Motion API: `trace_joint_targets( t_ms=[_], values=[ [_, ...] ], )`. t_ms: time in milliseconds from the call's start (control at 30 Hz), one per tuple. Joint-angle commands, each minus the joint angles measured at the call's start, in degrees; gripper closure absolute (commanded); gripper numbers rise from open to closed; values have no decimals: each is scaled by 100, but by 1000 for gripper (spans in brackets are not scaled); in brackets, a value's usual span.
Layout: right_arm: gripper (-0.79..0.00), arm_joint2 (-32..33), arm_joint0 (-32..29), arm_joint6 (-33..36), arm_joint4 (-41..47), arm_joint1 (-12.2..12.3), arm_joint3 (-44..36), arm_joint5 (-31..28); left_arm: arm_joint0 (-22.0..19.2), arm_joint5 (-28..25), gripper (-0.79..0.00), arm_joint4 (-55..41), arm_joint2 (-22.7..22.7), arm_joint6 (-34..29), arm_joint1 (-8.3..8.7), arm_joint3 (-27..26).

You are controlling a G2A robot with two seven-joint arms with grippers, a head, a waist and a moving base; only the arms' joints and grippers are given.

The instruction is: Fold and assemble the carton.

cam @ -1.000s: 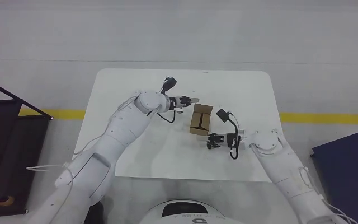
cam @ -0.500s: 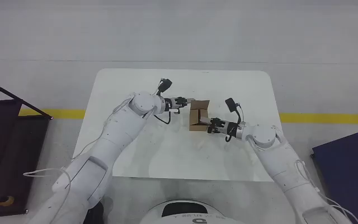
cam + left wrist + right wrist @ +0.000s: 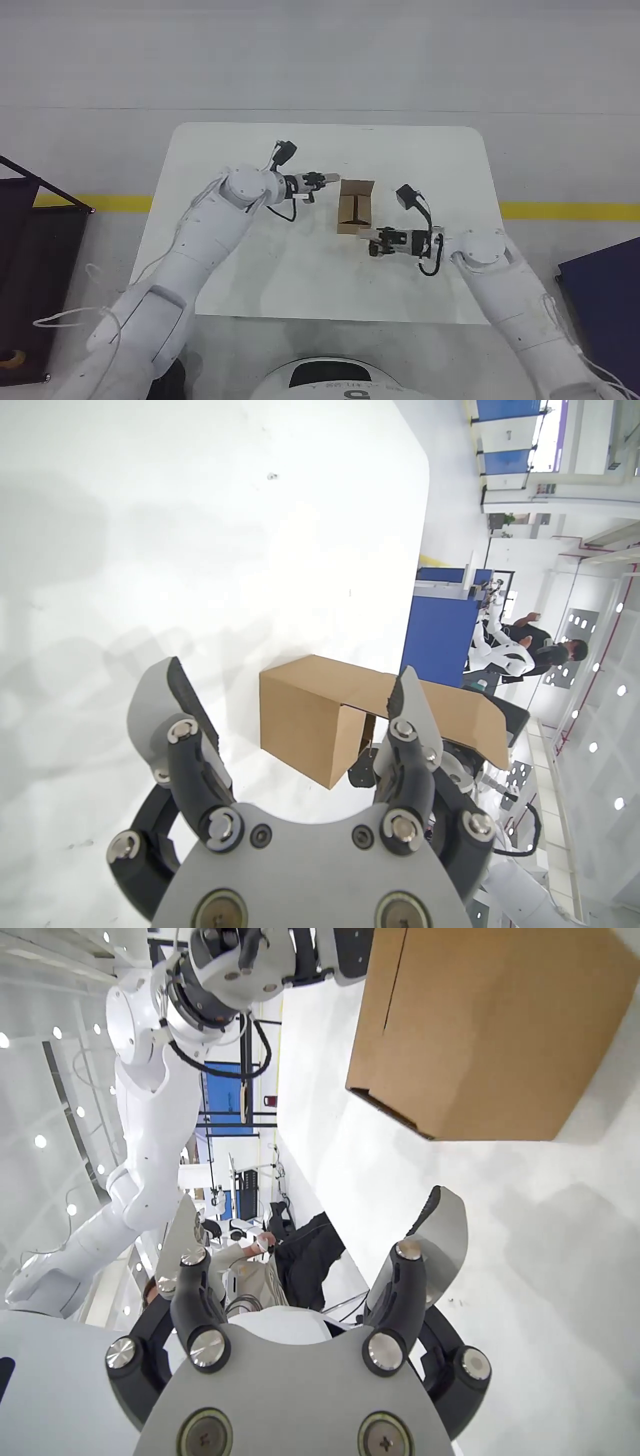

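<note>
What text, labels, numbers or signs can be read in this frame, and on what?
None can be read.
carton: plain brown faces, no print visible in any view.
table: bare white top, only tiny specks.
Room behind: anything there is too small to read.

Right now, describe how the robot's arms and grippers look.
Left arm and right arm: white rounded shells, black cables at the wrists. Left gripper and right gripper: grey base plates, black linkages, silver pins, curved grey fingers, dark pads.
</note>
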Motion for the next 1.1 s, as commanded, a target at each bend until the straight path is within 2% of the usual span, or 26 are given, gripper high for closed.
trace_joint_targets(
  t_ms=[0,200,467,633,900,1067],
  values=[
    [-708,-132,27,52,57,-21,-25,20,24,27,-696,24,24,-8,-5,-68],
    [-613,-499,392,-676,299,-172,642,43,82,72,-696,92,91,-14,-22,-143],
    [-683,-599,839,-1136,379,-264,1609,-60,186,-73,-693,83,-79,-138,54,-136],
    [-686,-475,888,-1444,281,-242,1710,-9,362,-124,-699,131,-144,-187,107,-297],
    [-643,-470,920,-1806,38,-243,1549,214,620,-157,-733,300,-186,-299,184,-654],
    [-665,-354,918,-1977,-33,-219,1493,265,713,-142,-748,276,-314,-343,241,-715]
  ],
)
